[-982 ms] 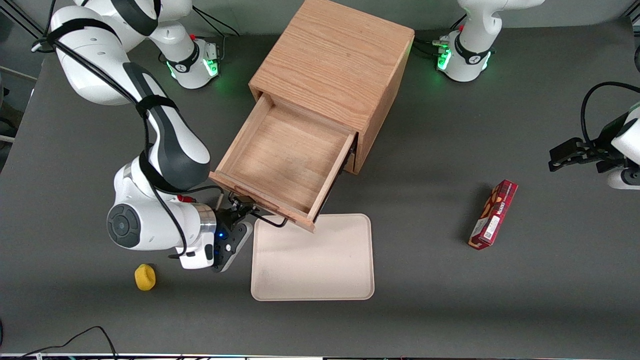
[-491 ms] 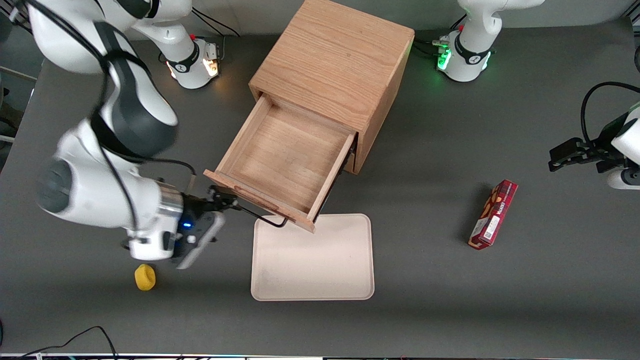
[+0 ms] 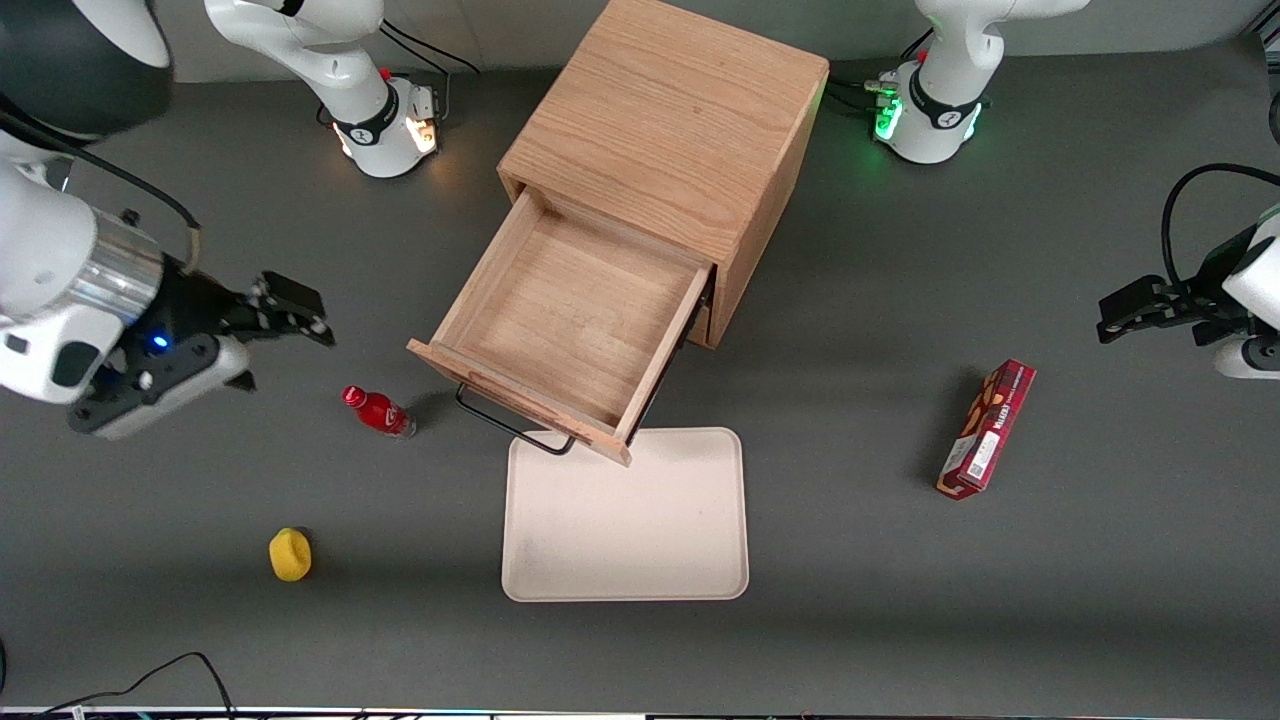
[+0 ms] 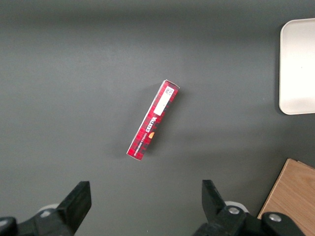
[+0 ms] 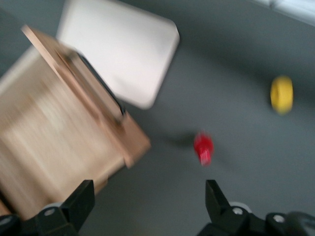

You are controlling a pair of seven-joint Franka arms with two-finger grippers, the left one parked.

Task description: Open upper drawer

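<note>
Front view shows us the upper drawer [image 3: 575, 330] pulled well out of the oak cabinet [image 3: 668, 130], its box bare inside and its black wire handle [image 3: 510, 425] hanging just over the far edge of the cream tray [image 3: 625, 520]. We judge the opening itself done.

Our gripper [image 3: 290, 310] sits well apart from the drawer, toward the working arm's end of the table, holding nothing; the wrist view shows its fingers [image 5: 78, 204] spread wide with nothing gripped between them.

What could go wrong now comes mostly from the arm's travel. A small red bottle [image 3: 378, 411] lies on the table between the gripper and the drawer's front corner, close to the handle. If we sweep low toward the drawer, we could knock the bottle rolling, or clip the projecting drawer front and nudge it partly shut. A yellow object [image 3: 290, 555] lies nearer the camera than the bottle, and a low pass could send it off too. The red box [image 3: 985, 430], toward the parked arm's end, seems out of harm's way.
</note>
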